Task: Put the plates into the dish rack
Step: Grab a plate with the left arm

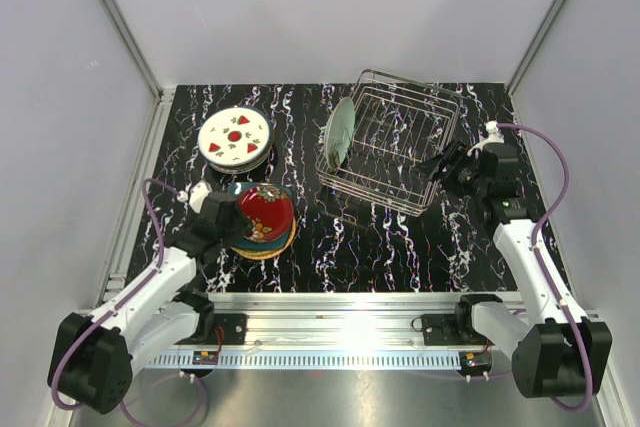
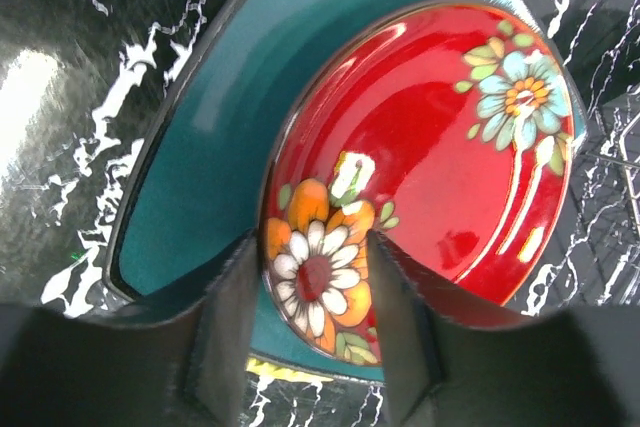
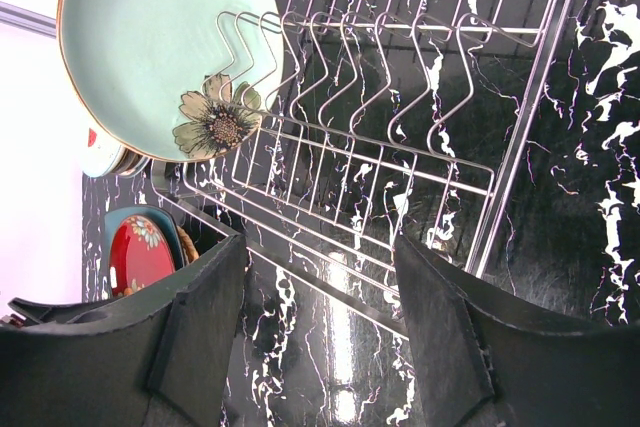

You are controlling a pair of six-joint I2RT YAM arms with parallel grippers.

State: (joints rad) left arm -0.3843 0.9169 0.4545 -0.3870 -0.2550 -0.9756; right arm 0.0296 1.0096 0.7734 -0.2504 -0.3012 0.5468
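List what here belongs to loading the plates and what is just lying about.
Job: dish rack; mint-green plate standing in it; red plate; teal plate under it; strawberry plate; left hand at the red plate's rim.
Just there: marbled table; purple cables.

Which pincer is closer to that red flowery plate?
Left. The left pincer straddles the red plate's rim on the stack; the right pincer hangs far off, open, beside the dish rack.

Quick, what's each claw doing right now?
Left gripper: jaws astride the red plate rim; grip cannot be told.
Right gripper: open, empty.
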